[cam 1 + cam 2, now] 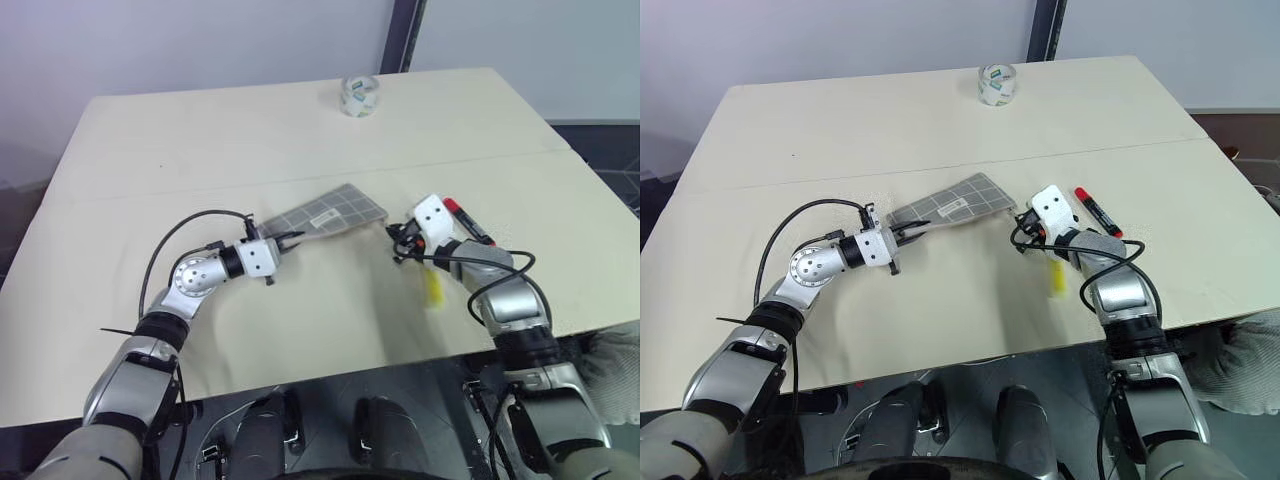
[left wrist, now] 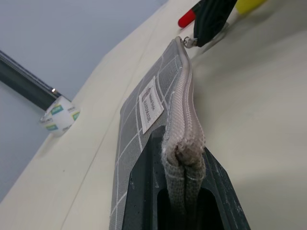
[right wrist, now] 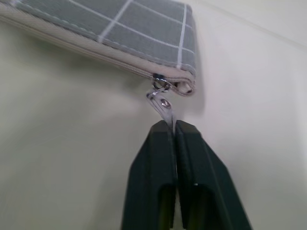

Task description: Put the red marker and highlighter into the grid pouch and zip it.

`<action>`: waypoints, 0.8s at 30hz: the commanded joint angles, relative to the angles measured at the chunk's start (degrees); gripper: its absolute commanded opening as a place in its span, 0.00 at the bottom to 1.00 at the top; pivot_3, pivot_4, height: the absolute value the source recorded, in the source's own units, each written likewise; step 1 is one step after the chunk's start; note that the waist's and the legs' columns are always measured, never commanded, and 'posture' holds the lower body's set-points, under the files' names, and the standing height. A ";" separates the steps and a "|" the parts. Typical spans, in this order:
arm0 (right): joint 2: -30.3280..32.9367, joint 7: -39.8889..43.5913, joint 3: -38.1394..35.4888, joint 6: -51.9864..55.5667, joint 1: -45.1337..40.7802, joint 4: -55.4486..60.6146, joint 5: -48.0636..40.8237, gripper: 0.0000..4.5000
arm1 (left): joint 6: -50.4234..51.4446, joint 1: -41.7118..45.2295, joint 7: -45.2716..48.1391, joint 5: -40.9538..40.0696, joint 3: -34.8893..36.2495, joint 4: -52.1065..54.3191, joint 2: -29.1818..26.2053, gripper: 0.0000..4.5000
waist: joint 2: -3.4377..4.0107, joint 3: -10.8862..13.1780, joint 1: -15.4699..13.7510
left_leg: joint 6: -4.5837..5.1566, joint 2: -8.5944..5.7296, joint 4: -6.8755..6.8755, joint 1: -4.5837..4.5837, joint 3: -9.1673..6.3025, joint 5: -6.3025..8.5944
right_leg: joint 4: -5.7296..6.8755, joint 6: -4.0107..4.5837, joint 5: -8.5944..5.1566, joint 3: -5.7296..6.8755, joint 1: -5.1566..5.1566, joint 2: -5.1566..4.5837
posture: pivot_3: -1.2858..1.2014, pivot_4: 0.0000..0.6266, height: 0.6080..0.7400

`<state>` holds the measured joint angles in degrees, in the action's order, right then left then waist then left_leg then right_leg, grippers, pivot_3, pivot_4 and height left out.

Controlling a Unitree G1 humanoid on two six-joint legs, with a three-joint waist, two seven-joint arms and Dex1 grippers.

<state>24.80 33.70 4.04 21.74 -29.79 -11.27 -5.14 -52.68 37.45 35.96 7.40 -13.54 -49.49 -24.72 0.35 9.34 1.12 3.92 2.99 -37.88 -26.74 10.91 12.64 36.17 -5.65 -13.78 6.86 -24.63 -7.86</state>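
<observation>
While the grid pouch [image 1: 950,207] is clamped at one end by the left gripper [image 2: 184,165], its zipper edge is kept taut, so the pull tab [image 3: 165,108] is pinched in the closed right gripper [image 3: 173,125] at the far end. The red marker [image 1: 1098,213] and highlighter [image 1: 1057,279] are left on the table [image 1: 940,110] just beside the right gripper, so unzipping is judged the step in hand.

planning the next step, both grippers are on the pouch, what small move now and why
Probably draw the right gripper along the zipper toward the left gripper. It is shut on the pull tab at the closed pouch's far end; marker and highlighter lie outside.
</observation>
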 commanded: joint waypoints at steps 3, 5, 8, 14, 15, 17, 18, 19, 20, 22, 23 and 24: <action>-3.18 0.71 2.39 -2.23 -4.23 3.32 0.25 0.01 | 0.52 0.39 -2.75 1.84 0.60 -0.04 0.23 0.00 | 0.00 0.00 -0.02 | 0.00 0.01 0.00 0.00 0.00 0.00 | 0.00 -0.04 0.02 0.00 -0.01 0.01 | 0.52 0.24 1.00; -4.92 0.86 3.92 -1.84 -4.99 4.12 0.42 0.01 | 0.64 0.59 -3.53 2.61 0.22 -0.20 0.57 0.00 | 0.00 0.00 -0.06 | -0.01 0.01 0.00 0.00 0.00 0.00 | 0.00 -0.04 0.02 0.00 -0.01 0.01 | 0.52 0.24 1.00; -6.82 2.71 7.28 -1.29 -3.99 7.33 0.41 0.01 | 0.95 0.76 -3.96 2.97 -0.02 -0.20 1.06 0.00 | 0.00 0.00 -0.11 | -0.01 0.01 0.00 0.00 0.00 0.00 | 0.00 -0.04 0.02 0.00 -0.01 0.01 | 0.52 0.24 1.00; -7.90 4.86 11.40 -1.34 -2.50 10.72 0.74 0.01 | 0.83 1.15 -5.07 4.22 -0.44 -0.21 1.21 0.00 | 0.00 0.00 -0.30 | -0.01 0.00 0.00 -0.01 -0.01 0.01 | 0.00 0.02 -0.01 0.00 -0.01 -0.01 | 0.52 0.24 1.00; -8.33 5.37 11.76 -1.24 -2.58 11.31 0.36 0.01 | 0.71 1.14 -5.46 4.74 -0.58 -0.25 1.21 0.00 | 0.00 0.00 -0.29 | -0.01 -0.01 0.00 -0.01 0.00 0.01 | 0.00 0.02 -0.01 0.00 -0.01 -0.01 | 0.52 0.24 1.00; -8.69 6.74 12.93 -1.84 -2.84 12.16 0.30 0.01 | 0.68 1.16 -6.18 5.54 -0.77 -0.49 1.35 0.00 | 0.00 0.00 -0.24 | -0.02 0.00 0.00 -0.01 -0.01 0.01 | 0.00 0.02 -0.01 0.00 -0.01 -0.01 | 0.52 0.24 1.00; -8.54 7.46 14.02 -2.66 -3.08 12.12 1.09 0.01 | 0.64 1.20 -6.53 5.95 -0.90 -0.64 1.46 0.00 | 0.00 0.00 -0.22 | -0.02 0.00 0.00 -0.01 0.00 0.01 | 0.00 0.02 -0.01 0.00 -0.02 -0.01 | 0.52 0.24 1.00; -8.20 7.88 15.18 -3.50 -3.30 11.62 2.34 0.01 | 0.59 1.25 -6.78 6.25 -1.00 -0.74 1.58 0.00 | 0.00 0.00 -0.21 | -0.02 0.00 0.01 -0.01 0.00 0.01 | 0.00 0.02 -0.01 0.00 -0.02 -0.01 | 0.52 0.24 1.00; -8.04 8.21 16.29 -4.39 -3.44 10.83 3.55 0.01 | 0.68 1.39 -7.04 6.47 -1.08 -0.81 1.79 0.00 | 0.00 0.00 -0.21 | -0.02 0.00 0.01 -0.01 0.00 0.01 | 0.00 0.02 -0.01 0.00 -0.02 -0.01 | 0.52 0.24 1.00; -8.42 8.53 17.41 -5.02 -3.45 9.83 4.55 0.01 | 0.67 1.58 -7.22 6.59 -1.17 -0.70 2.11 0.00 | 0.00 0.00 -0.29 | -0.02 0.00 0.01 -0.01 0.00 0.01 | 0.00 0.02 -0.01 0.00 -0.02 -0.01 | 0.52 0.24 1.00; -8.57 8.68 18.03 -5.46 -3.46 9.59 5.15 0.01 | 0.62 1.64 -7.24 6.68 -1.22 -0.56 2.23 0.00 | 0.00 0.00 -0.31 | -0.02 0.00 0.01 -0.01 0.00 0.01 | 0.00 0.02 -0.01 0.00 -0.03 -0.02 | 0.52 0.24 1.00; -9.05 8.77 18.32 -5.84 -3.43 9.59 5.23 0.01 | 0.56 1.69 -7.32 6.94 -1.30 -0.40 2.26 0.00 | 0.00 0.00 -0.32 | -0.02 -0.01 0.01 -0.01 0.00 0.01 | 0.00 0.03 -0.01 0.00 -0.03 -0.02 | 0.52 0.24 1.00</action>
<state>16.99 41.52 20.94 17.97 -31.97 -2.63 -0.05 -51.86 38.51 29.05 13.20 -13.77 -50.02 -23.34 0.34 9.34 0.81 3.90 2.99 -37.88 -26.75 10.91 12.66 36.17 -5.62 -13.79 6.86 -24.65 -7.89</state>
